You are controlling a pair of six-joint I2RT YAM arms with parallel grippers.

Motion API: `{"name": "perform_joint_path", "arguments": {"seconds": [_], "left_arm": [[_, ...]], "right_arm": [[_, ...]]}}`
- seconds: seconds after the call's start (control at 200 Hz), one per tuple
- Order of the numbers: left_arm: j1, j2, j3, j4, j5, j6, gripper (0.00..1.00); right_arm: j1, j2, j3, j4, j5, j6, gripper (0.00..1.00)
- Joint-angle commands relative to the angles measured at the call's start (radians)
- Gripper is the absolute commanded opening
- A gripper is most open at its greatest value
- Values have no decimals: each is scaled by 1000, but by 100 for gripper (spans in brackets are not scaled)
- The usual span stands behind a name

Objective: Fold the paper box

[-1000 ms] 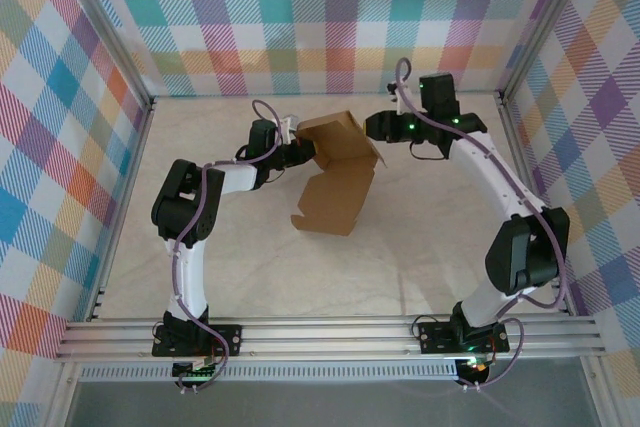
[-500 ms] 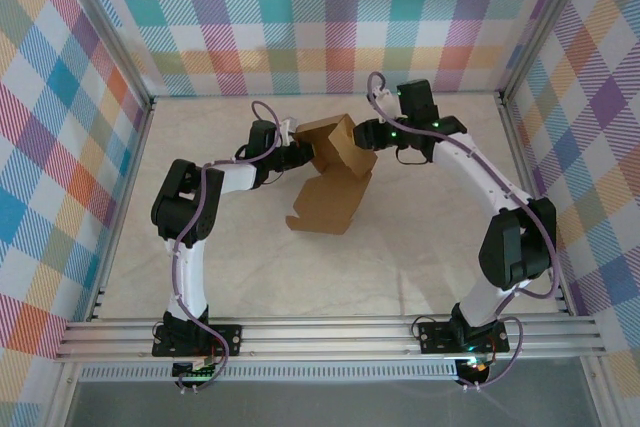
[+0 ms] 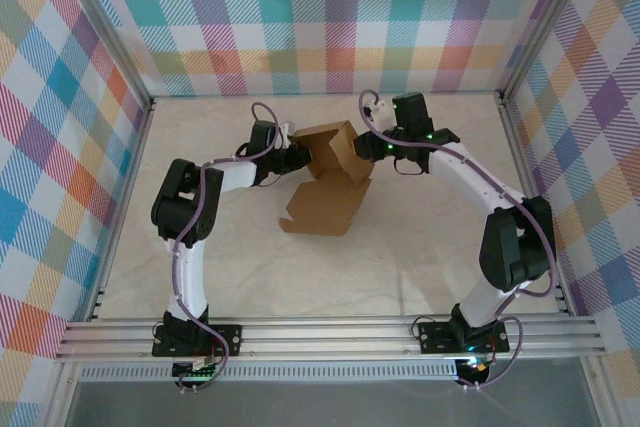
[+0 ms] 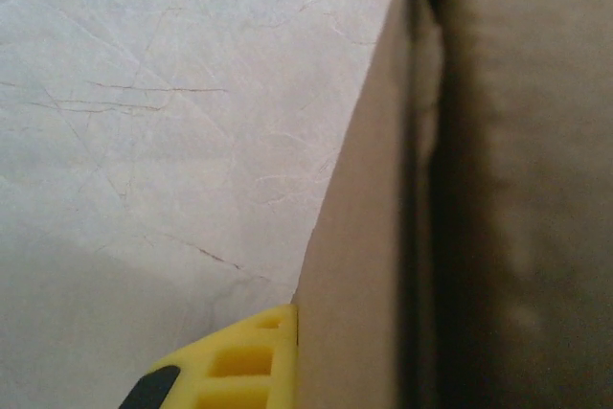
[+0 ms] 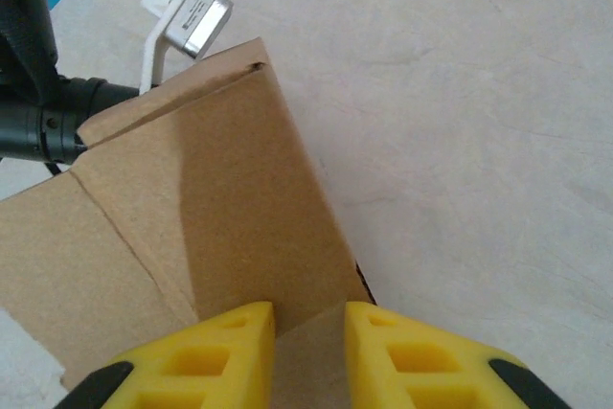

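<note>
Paper box (image 3: 335, 152) of plain brown cardboard sits half-formed on the far middle of the table (image 3: 420, 247), between the two grippers. Its far part stands up as a tilted, partly closed shell. A flat panel (image 3: 320, 209) with small tabs on its left edge lies on the table surface toward the arms' bases.

At the shell's left side the left gripper (image 3: 298, 157) is closed tight on the cardboard. In the left wrist view the box wall (image 4: 498, 217) runs edge-on right against one yellow fingertip (image 4: 235, 366), a dark fold line runs up the wall, and the pale creased table (image 4: 144, 141) lies to the left.

At the shell's right side is the right gripper (image 3: 368, 150). In the right wrist view its yellow fingers (image 5: 230, 352) stand a narrow gap apart, with the gripper (image 5: 308, 342) over the near corner of a creased panel of the box (image 5: 211, 198). Cardboard shows through the gap, and whether the fingers touch it cannot be told. Beyond that panel's far edge are the left arm's black wrist (image 5: 38, 122) and its white-bracketed wrist camera (image 5: 192, 16).

Checked walls (image 3: 330, 17) in many colours enclose the table on three sides, and an aluminium rail (image 3: 330, 337) carries both arm bases along the near edge
</note>
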Motion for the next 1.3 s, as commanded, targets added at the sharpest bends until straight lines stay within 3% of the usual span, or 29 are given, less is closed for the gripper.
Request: {"name": "perform_joint_path", "arguments": {"seconds": [0.0, 0.26, 0.555, 0.665, 0.945, 1.105, 1.295], "left_arm": [[-1, -36, 40, 27, 40, -9, 0], [-1, -30, 42, 27, 45, -8, 0], [1, -29, 43, 16, 33, -11, 0], [2, -27, 41, 16, 32, -10, 0], [1, -20, 39, 20, 38, -14, 0], [1, -17, 43, 18, 41, -14, 0], [1, -12, 42, 21, 45, -17, 0]], "right_arm": [[8, 5, -23, 4, -68, -25, 29], [6, 10, -28, 14, -62, -31, 35], [-5, -58, -63, 25, 136, 32, 40], [-3, -79, -69, -3, 216, 44, 35], [-2, -81, -80, 8, 79, 88, 13], [-3, -68, -75, 50, -14, 132, 14], [-3, -58, -80, 92, -87, 169, 23]]}}
